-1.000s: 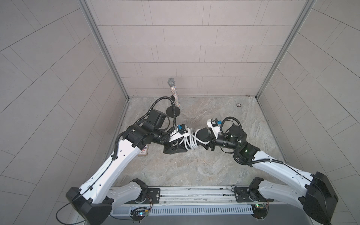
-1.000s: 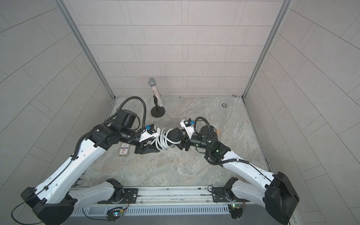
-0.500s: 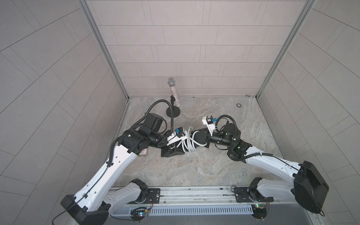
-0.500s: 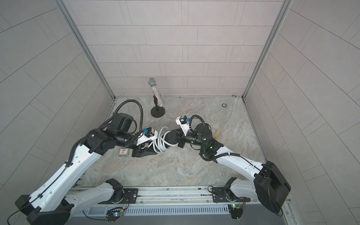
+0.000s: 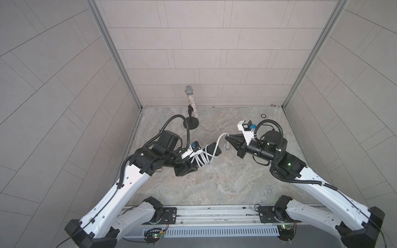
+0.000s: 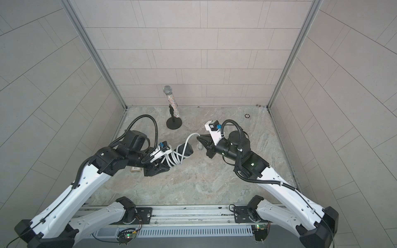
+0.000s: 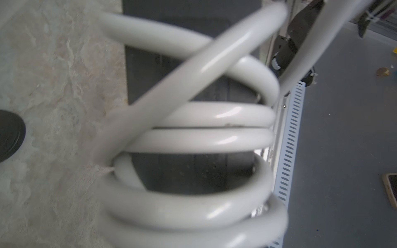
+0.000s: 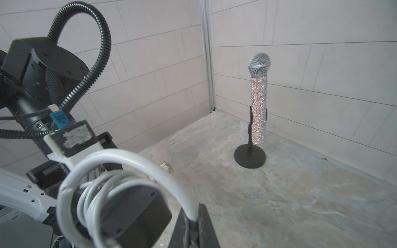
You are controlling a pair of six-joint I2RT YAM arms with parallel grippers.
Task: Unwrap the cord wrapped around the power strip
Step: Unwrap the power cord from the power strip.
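The marbled worktop (image 5: pixel 214 184) lies inside tiled walls, and both arms reach in toward its middle. A glittery microphone on a round-based stand (image 5: pixel 191 123) is upright at the back, well clear of the work.

The left hand (image 5: pixel 189 167) is clamped on the near end of the power strip (image 5: pixel 215 148). It holds the black bar tilted off the worktop, with the far end pointing toward the other arm. The cord (image 5: pixel 203 158) makes several white turns around the bar's middle, and one strand crosses diagonally over them, as the left wrist view shows close up.

From the coils a free length arcs up into the right hand (image 5: pixel 227 137), which is pinched tight on it, as the right wrist view (image 8: pixel 193 223) confirms. The small pale plug (image 5: pixel 226 146) hangs just beyond the pinch.

The step in hand looks like the first loop being drawn off, with most of the wrap left to undo. The next move probably calls for the right hand to carry the cord around the bar's free end, against the winding. The left hand would need to keep the bar steady so the crossing strand does not snag.
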